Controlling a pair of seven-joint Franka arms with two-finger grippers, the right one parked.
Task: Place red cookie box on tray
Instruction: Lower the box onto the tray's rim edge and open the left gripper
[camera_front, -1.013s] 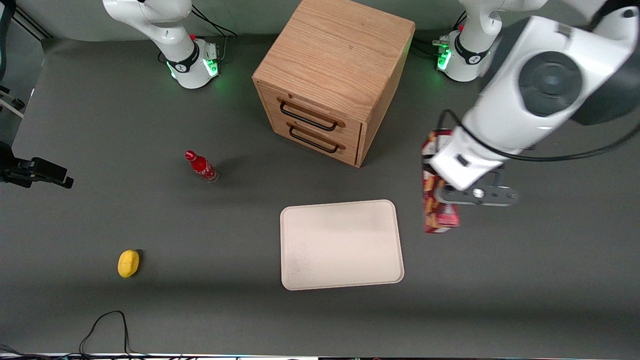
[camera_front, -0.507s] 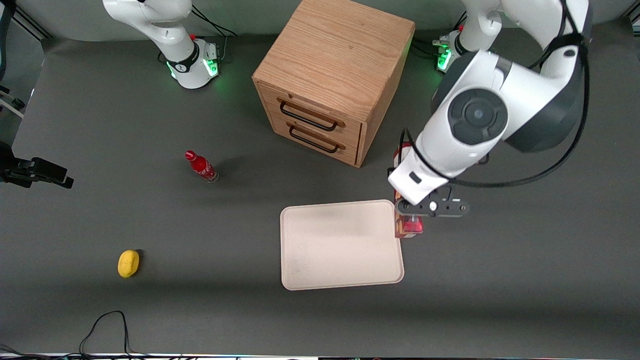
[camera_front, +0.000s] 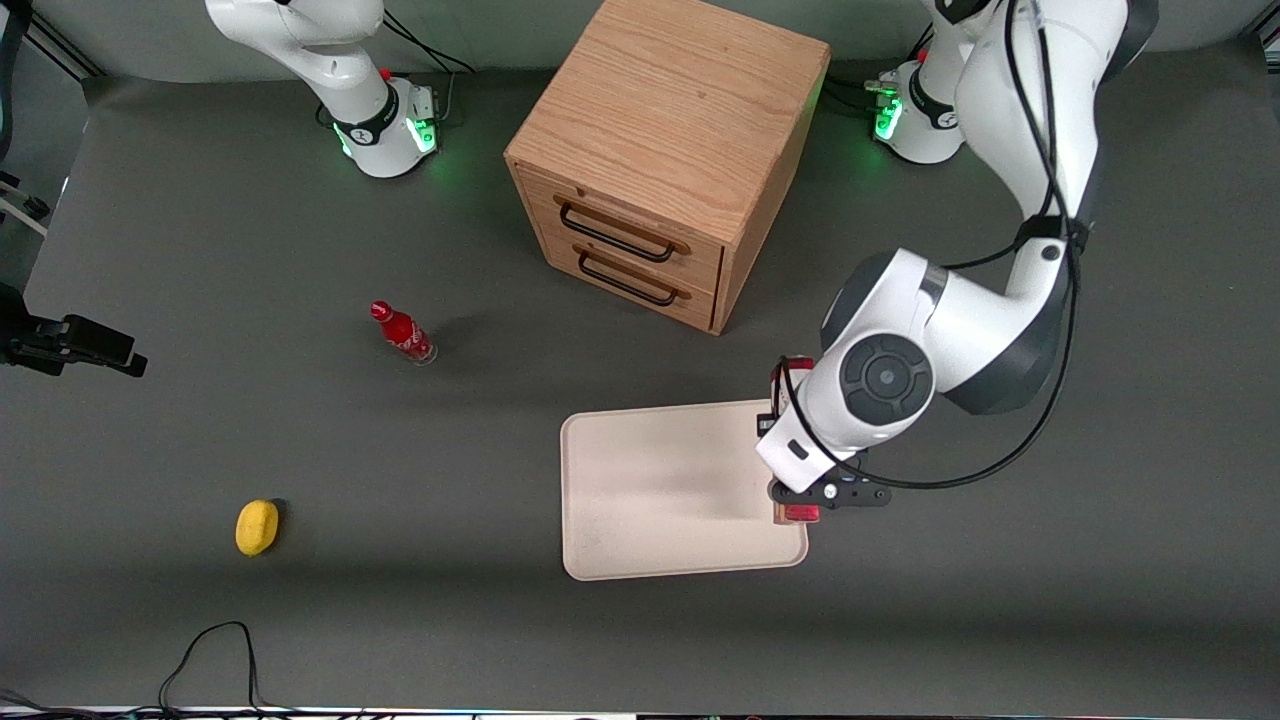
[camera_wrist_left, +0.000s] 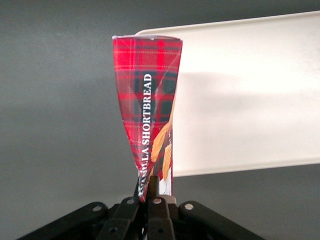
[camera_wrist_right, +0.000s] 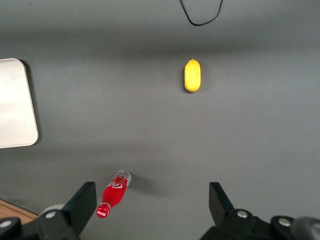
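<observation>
Spreading across every view is a dark grey counter (camera_front: 200, 250), matte and even. A wooden drawer cabinet (camera_front: 665, 150) is standing on it, farther from the front camera than the tray (camera_front: 660, 490), its two drawer fronts facing that camera at a slant. The cream tray is lying flat with bare counter showing on all sides of it; most of its surface is showing uncovered. Toward the parked arm's end of the counter, a small red bottle (camera_front: 402, 333) is standing and a yellow lemon-like object (camera_front: 257, 527) is lying nearer the camera, both well apart from the tray.

The gripper (camera_front: 812, 497) is hanging over the tray's rim at the working arm's end. Its fingers (camera_wrist_left: 154, 197) are pinching the red cookie box (camera_wrist_left: 148, 112) closed at one end, squeezing the cardboard flat. The box is hanging lengthwise below them, its free end over the tray's corner edge; whether it is touching cannot be told.
</observation>
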